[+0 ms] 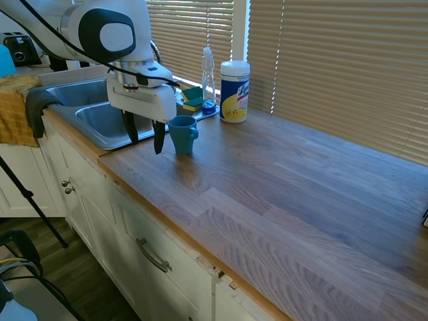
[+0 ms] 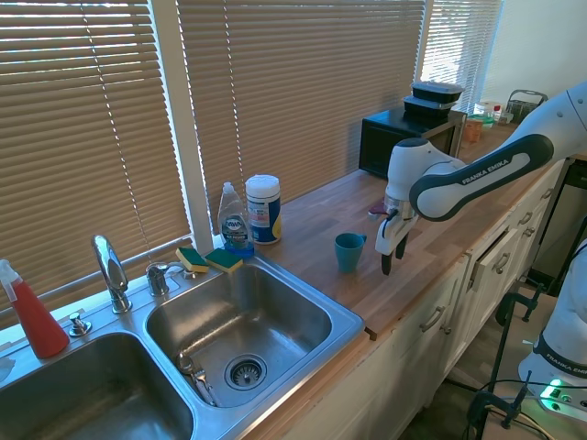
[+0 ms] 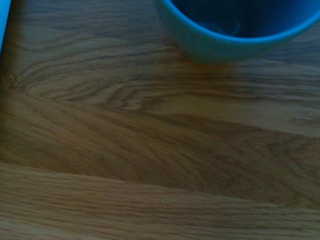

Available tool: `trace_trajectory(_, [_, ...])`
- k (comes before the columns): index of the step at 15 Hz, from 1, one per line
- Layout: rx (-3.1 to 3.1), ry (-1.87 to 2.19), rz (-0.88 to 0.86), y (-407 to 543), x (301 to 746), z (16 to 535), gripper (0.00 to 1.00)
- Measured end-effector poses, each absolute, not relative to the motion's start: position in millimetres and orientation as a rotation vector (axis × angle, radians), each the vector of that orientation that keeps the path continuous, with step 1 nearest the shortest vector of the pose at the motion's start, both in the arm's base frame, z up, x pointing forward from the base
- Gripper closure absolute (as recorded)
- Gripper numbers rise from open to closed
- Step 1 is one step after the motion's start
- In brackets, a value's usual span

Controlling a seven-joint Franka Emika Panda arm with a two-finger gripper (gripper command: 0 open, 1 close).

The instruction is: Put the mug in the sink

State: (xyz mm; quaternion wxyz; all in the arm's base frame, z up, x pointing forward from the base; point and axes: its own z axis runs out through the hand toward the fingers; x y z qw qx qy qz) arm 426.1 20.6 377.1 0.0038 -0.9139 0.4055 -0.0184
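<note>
Mug rim cut off in wrist view, upright on countertop.

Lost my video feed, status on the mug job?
Gripper open, empty, just beside mug. Mug upright on counter, not in sink. Nothing between mug and basin.

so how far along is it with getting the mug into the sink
Early stage. Nothing is done yet: the mug stands upright on the wooden counter, outside the sink. In hand: the end effector hangs open just beside the mug, close to the counter, not gripping it. Left: close on the mug, lift it, carry it over the rim and set it in a basin.
</note>
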Motion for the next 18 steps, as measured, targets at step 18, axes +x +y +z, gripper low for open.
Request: trace_trajectory(18, [-2.746,1.369,-0.327,-9.3,541.4,431.1,0.00])
